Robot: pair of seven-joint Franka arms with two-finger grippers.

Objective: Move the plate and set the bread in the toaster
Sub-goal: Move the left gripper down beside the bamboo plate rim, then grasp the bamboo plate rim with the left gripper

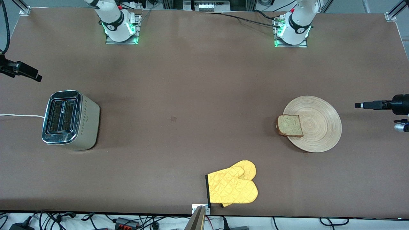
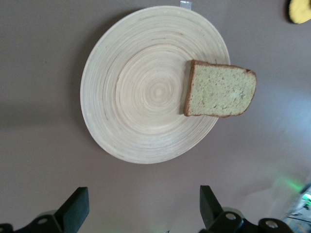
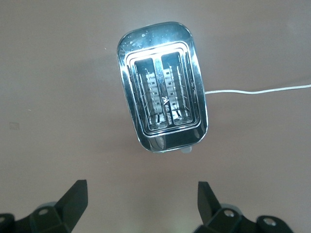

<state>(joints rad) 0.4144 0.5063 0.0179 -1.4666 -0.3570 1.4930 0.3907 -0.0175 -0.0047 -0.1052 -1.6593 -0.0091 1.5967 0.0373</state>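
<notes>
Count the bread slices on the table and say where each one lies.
1. The bread lies on the plate, overhanging the rim on the side toward the toaster. Both toaster slots look empty.

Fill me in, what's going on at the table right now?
Nothing is being handled yet. The left gripper hangs open above the plate, where the bread lies over the rim toward the toaster's end. The right gripper hangs open above the toaster, whose slots are empty. A yellow oven mitt lies nearer the front camera.
</notes>
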